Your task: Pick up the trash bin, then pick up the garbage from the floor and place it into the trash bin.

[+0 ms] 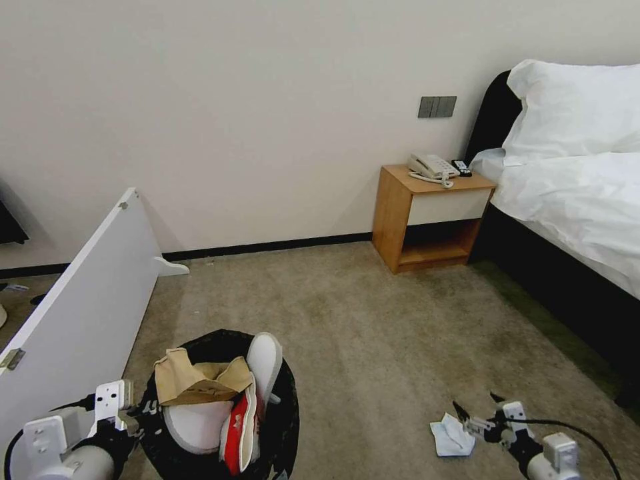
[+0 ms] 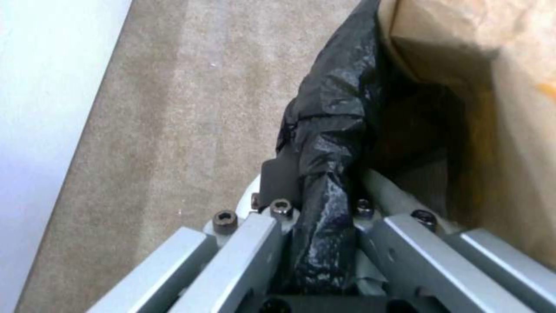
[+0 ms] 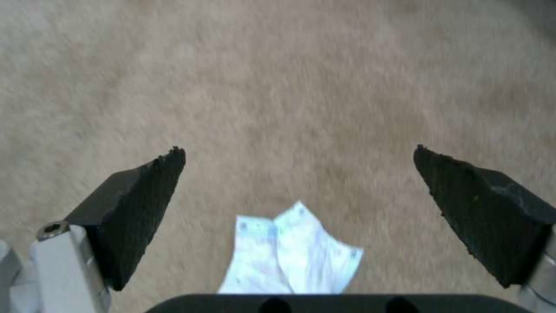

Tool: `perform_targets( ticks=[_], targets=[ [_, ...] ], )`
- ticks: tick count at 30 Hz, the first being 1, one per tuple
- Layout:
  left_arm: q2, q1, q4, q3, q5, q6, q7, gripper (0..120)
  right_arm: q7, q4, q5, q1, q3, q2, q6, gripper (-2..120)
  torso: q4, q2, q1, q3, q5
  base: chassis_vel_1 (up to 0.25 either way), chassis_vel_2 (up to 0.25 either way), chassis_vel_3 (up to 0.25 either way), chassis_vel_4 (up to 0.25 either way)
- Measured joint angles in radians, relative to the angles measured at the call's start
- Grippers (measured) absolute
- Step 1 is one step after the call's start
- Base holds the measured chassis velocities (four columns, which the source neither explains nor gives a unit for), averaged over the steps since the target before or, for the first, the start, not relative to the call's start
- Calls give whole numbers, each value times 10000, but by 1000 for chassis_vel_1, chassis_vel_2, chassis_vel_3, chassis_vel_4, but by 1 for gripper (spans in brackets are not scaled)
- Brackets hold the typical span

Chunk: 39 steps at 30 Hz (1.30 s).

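The trash bin [image 1: 288,400], lined with a black bag [image 2: 330,108], is held up off the carpet at the lower left. It holds brown paper [image 1: 193,380], a white slipper [image 1: 265,360] and a red-white packet [image 1: 237,433]. My left gripper [image 1: 139,408] is shut on the bin's bagged rim [image 2: 327,182], with the brown paper [image 2: 521,108] just inside. At the lower right, my right gripper [image 1: 475,403] is open above the carpet. A flat white, faintly blue piece of garbage [image 1: 452,437], either tissue or mask, lies just below and left of it. That piece [image 3: 292,256] lies on the floor between the spread fingers [image 3: 139,204], untouched.
A white board [image 1: 80,300] leans at the left, close beside the bin. A wooden nightstand [image 1: 427,220] with a phone stands against the far wall. The bed [image 1: 573,200] runs along the right. Open carpet [image 1: 347,313] lies between them.
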Motion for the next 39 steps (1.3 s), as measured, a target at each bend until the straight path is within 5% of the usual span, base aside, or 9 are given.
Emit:
perform_targets(
  ticks=[39],
  targets=[
    [120, 5, 0, -32, -152, 0, 11, 1, -393, -3472, -623, 1823, -929, 1193, 64, 100, 1, 0, -1, 0, 0, 0, 0, 0, 0]
  ],
)
